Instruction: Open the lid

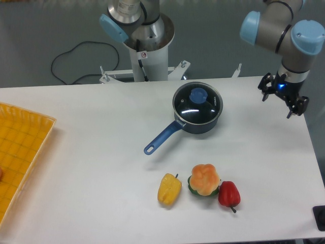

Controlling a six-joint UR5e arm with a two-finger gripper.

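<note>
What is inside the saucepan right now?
Unknown. The lid sits closed on the saucepan, and its glass shows only dark and glare. Its blue knob is untouched; the gripper hangs off to one side.

The yellow tray [20, 152] at the bench's left runs off the picture's left edge, as does a small reddish thing inside it [1, 174]. A dark object [320, 217] at the near right corner is cut by the frame. The hand [282, 98] is parted.
</note>
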